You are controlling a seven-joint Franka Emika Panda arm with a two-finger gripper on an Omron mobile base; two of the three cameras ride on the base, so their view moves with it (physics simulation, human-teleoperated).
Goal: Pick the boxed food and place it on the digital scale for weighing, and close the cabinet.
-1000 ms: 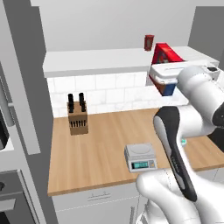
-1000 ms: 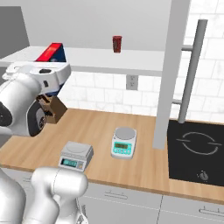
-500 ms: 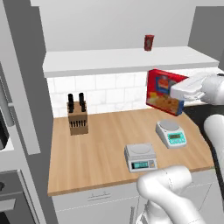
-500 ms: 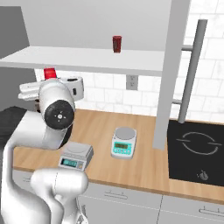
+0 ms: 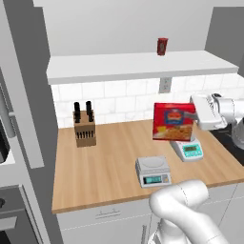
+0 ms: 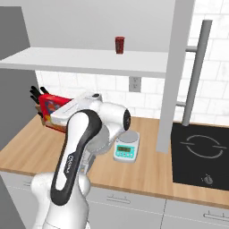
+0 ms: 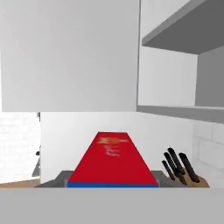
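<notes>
The boxed food (image 5: 173, 121) is a red carton with a yellow-orange picture, hanging upright above the counter. My gripper (image 5: 194, 116) is shut on its right edge. The carton is held in the air to the left of the round-pan scale, well above the level of the digital scale (image 5: 152, 170), a grey square with a teal display. From the right base, the carton (image 6: 50, 108) pokes out left of my white hand (image 6: 76, 108). In the hand view its red top (image 7: 111, 159) runs away from the camera. The grey cabinet door (image 6: 178, 67) stands open with its bar handle (image 6: 195, 80).
A round-pan teal scale (image 5: 188, 148) (image 6: 126, 146) sits right of the digital one. The knife block (image 5: 84, 128) (image 7: 180, 168) stands at the back left. A dark red can (image 5: 162, 46) is on the open shelf (image 5: 138, 66). A black hob (image 6: 201, 154) lies far right. Another grey door (image 5: 21, 81) hangs open left.
The arm has swung out from the shelf and come down, carrying the carton from shelf height to below the shelf, still well above the counter. The scales, can and knife block have stayed put.
</notes>
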